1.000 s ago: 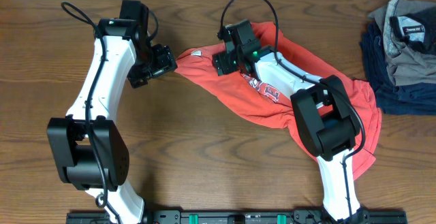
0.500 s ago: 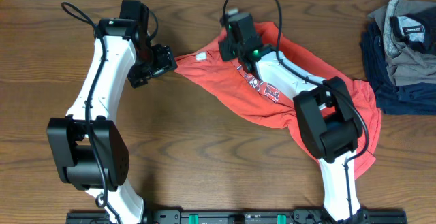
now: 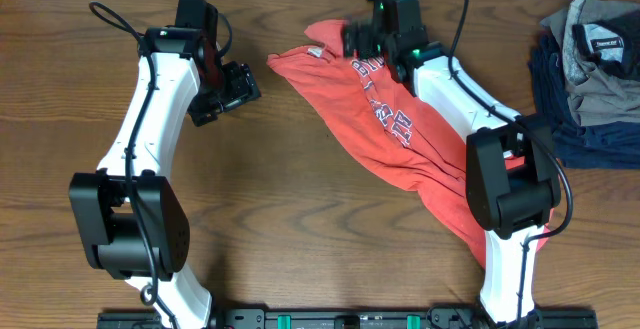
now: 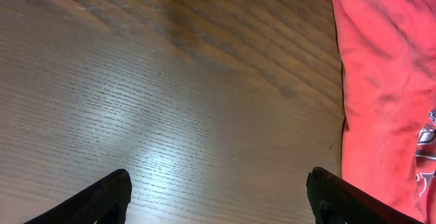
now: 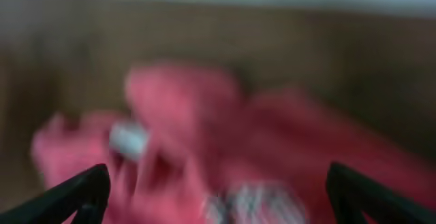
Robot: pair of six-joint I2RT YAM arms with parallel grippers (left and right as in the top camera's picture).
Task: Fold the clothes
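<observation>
Coral-red T-shirt (image 3: 420, 159) looks limp and light, best pinched at its collar; left gripper (image 4: 216, 195) and right gripper (image 5: 214, 195) gape empty.

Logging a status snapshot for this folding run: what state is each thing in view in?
Coral-red T-shirt: unfolded, rumpled, lying diagonally.
Grey-brown and navy garments: heaped together at the far right.
Left tool: open, over bare table beside the shirt.
Right tool: open, near the shirt's collar end; view blurred.
</observation>
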